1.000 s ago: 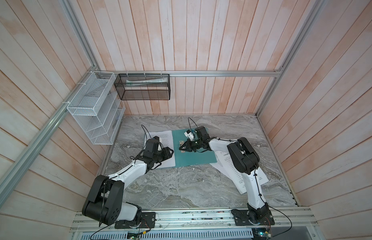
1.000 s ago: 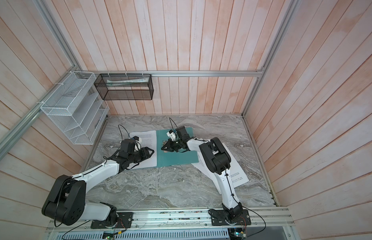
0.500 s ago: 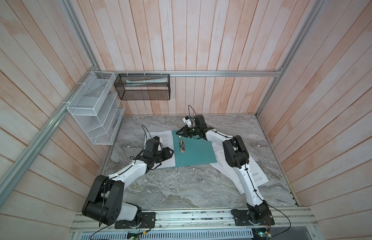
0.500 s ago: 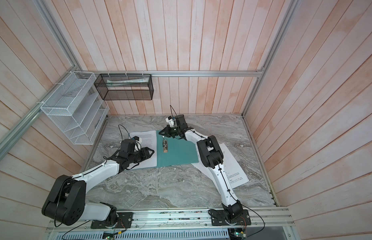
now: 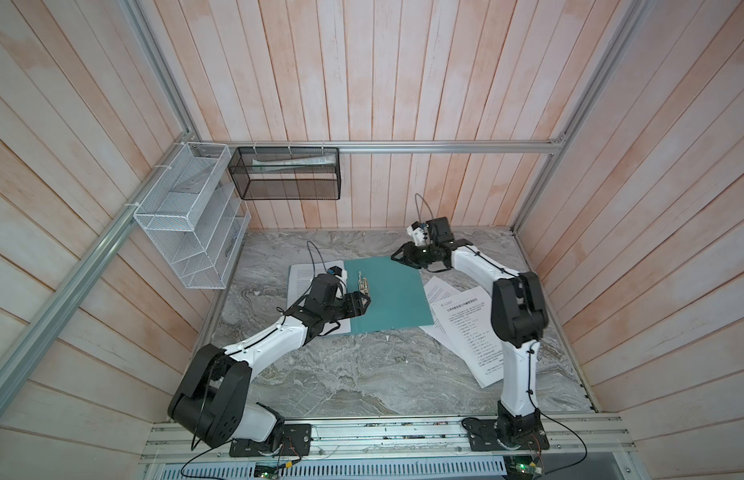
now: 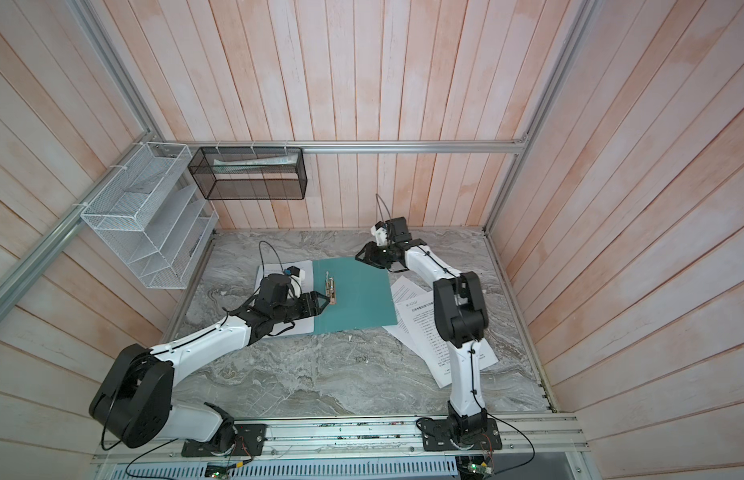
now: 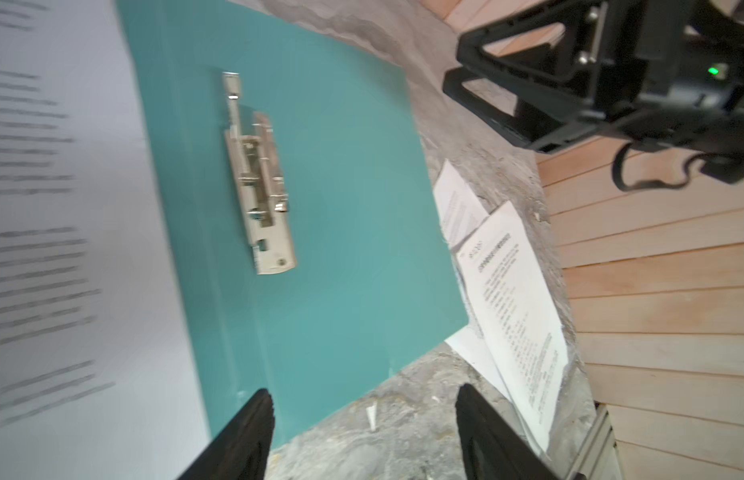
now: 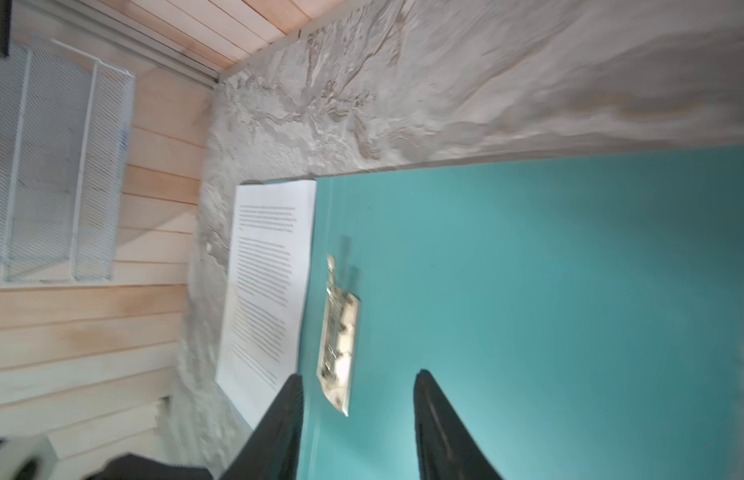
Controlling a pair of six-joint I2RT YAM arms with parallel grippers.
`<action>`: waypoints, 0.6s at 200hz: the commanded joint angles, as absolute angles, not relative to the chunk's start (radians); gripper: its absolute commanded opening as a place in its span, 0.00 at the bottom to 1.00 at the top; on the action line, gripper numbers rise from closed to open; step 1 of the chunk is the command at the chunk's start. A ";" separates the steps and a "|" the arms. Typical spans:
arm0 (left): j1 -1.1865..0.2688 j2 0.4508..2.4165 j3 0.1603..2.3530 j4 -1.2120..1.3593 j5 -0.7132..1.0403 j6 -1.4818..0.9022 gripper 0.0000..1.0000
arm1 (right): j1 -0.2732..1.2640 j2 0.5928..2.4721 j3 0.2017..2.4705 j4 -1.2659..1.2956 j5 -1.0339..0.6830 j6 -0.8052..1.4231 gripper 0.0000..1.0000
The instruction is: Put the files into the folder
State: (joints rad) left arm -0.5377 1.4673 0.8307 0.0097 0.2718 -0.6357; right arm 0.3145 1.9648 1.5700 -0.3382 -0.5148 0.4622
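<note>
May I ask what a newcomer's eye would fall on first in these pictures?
The teal folder lies open mid-table, its metal clip bare. To its right printed sheets fan out; a single sheet lies along its left edge. The left gripper and right gripper hang open and empty.

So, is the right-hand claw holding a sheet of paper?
No, the right gripper stands open with nothing between its jaws, by the teal folder's far corner.

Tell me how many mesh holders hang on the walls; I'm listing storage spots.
2. The white wire-mesh rack hangs on the left wall. The black mesh basket hangs on the back wall, right beside it. No other holder shows, though the views leave out much of the walls.
</note>
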 commanded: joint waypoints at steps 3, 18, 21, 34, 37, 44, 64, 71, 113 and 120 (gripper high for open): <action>-0.621 1.563 0.918 0.081 0.243 -0.638 0.72 | 0.234 1.723 1.317 -0.410 -0.276 0.355 0.52; -0.665 1.649 0.982 0.116 0.274 -0.643 0.72 | 0.167 1.564 1.131 -0.336 -0.274 0.405 0.52; -0.673 1.667 0.996 0.125 0.283 -0.647 0.72 | 0.152 1.535 1.096 -0.318 -0.282 0.417 0.52; -0.699 1.757 1.056 0.173 0.344 -0.668 0.72 | 0.088 1.417 0.960 -0.238 -0.321 0.474 0.51; -0.704 1.776 1.072 0.184 0.359 -0.673 0.72 | 0.074 1.393 0.931 -0.213 -0.330 0.484 0.51; -0.713 1.825 1.105 0.211 0.395 -0.690 0.71 | 0.048 1.344 0.868 -0.158 -0.357 0.512 0.51; -0.740 1.943 1.220 0.225 0.442 -0.724 0.70 | -0.002 1.272 0.800 -0.124 -0.402 0.534 0.49; -0.745 1.980 1.265 0.202 0.444 -0.726 0.69 | -0.007 1.270 0.799 -0.136 -0.399 0.523 0.49; -0.757 2.118 1.429 0.142 0.466 -0.766 0.69 | -0.046 1.324 0.814 -0.199 -0.278 0.483 0.48; -0.762 2.138 1.455 0.121 0.461 -0.764 0.69 | -0.052 1.337 0.821 -0.214 -0.220 0.478 0.49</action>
